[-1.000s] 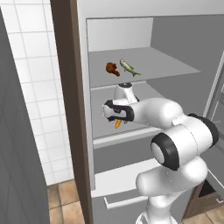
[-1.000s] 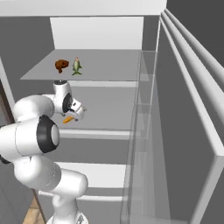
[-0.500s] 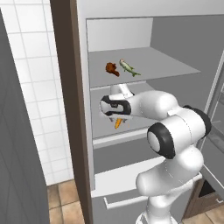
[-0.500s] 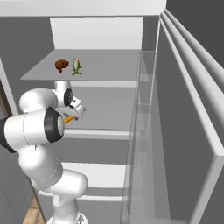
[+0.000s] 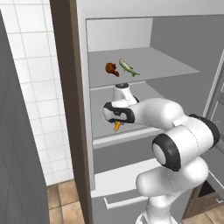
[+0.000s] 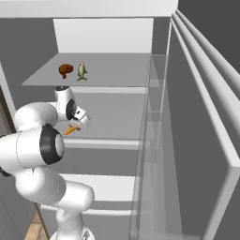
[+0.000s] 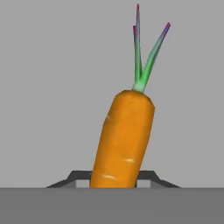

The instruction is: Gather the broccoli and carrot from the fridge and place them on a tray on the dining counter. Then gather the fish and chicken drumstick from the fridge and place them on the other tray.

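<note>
While the arm reaches into the open fridge, the scene reads as follows.
Carrot (image 7: 124, 140): orange, with green leaf stalks tipped purple, on the middle shelf (image 6: 122, 117) near its front edge; in the hand view it runs up from between the two dark finger tips.
Change: a second ago the jaws stood wide around the carrot; they have since drawn in against its thick end. The pick-up looks nearly made, so lifting and carrying to a tray would likely come next.
Gripper (image 5: 117, 124): narrowed onto the carrot, one finger tip (image 7: 81, 177) at each side, apparently clasping it.
Chicken drumstick (image 5: 112, 68): brown, on the upper shelf (image 5: 166, 65), untouched.
Fish (image 5: 129, 68): greenish, just beside the drumstick.
Broccoli: I cannot tell where it is.
Fridge door (image 6: 197, 122): swung open to the right.
</note>
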